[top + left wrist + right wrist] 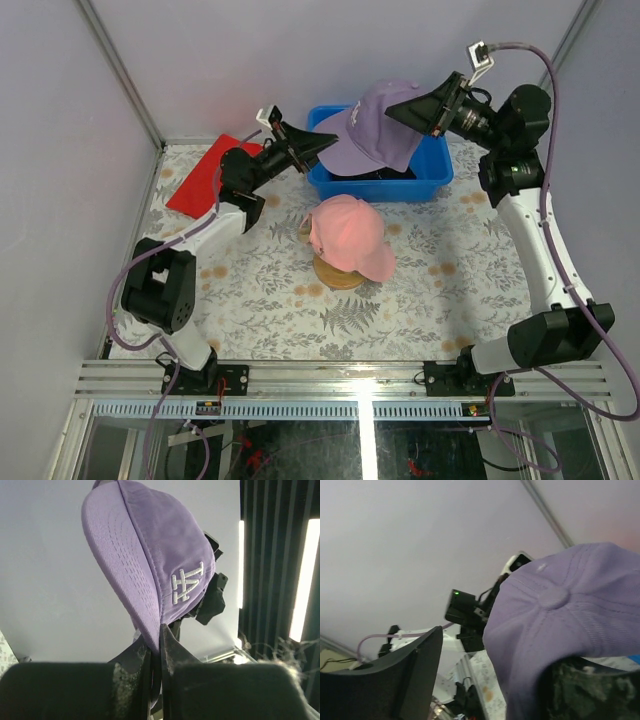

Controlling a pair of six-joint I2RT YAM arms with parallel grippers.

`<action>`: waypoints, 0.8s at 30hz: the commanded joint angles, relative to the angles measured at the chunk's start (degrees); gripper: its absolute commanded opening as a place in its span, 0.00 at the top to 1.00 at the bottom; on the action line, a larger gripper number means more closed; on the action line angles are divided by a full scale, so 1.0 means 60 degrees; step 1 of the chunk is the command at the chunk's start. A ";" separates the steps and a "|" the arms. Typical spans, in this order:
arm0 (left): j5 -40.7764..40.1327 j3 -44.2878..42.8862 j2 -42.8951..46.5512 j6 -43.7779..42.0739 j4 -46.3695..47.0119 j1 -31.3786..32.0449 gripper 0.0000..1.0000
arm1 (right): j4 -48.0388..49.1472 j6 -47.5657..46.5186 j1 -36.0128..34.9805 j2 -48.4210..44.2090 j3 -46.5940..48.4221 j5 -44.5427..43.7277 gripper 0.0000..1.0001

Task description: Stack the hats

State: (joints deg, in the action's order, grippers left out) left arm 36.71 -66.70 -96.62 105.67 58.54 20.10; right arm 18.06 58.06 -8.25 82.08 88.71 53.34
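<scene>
A purple hat [372, 130] with a white "LA" logo hangs in the air above the blue bin [435, 178]. My left gripper [328, 141] is shut on the edge of its brim [150, 555], the fabric pinched between the fingers [161, 630]. At the crown side, my right gripper [402, 108] stands open; one finger [417, 672] is well apart from the hat [560, 625], the other lies against or behind the fabric. A pink hat [347, 232] sits on a wooden stand [338, 278] at the table's middle. Something dark [385, 175] lies in the bin under the purple hat.
A folded red cloth [205, 175] lies at the back left beside the left arm. The blue bin stands at the back centre against the wall. The floral tablecloth [450, 290] spreads around the stand.
</scene>
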 commanded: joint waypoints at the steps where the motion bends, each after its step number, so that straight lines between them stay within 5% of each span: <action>1: -0.0630 -0.0812 0.0072 -0.1388 -0.0408 -0.0002 1.00 | -0.3325 -0.2592 0.0000 -0.0534 0.1299 -0.1330 0.26; 14: -0.3346 -0.0663 0.0954 -0.3459 -0.1081 -0.0002 1.00 | -0.6995 -0.3281 0.0000 -0.2416 -0.0155 -0.7009 0.18; 20: -0.4134 -0.0390 0.1267 -0.3491 -0.1263 0.0146 1.00 | -0.3884 -0.0234 -0.0014 -0.2839 -0.2490 -0.4049 0.24; 24: -0.4315 -0.0252 0.1347 -0.3281 -0.1254 0.0324 1.00 | -0.2441 0.1105 -0.0262 -0.2672 -0.3122 -0.3345 0.24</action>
State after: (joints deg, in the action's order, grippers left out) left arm 14.81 -69.04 -90.63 86.24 49.12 20.69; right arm -9.76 53.12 -8.45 65.21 72.12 25.67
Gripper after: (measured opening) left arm 0.021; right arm 0.763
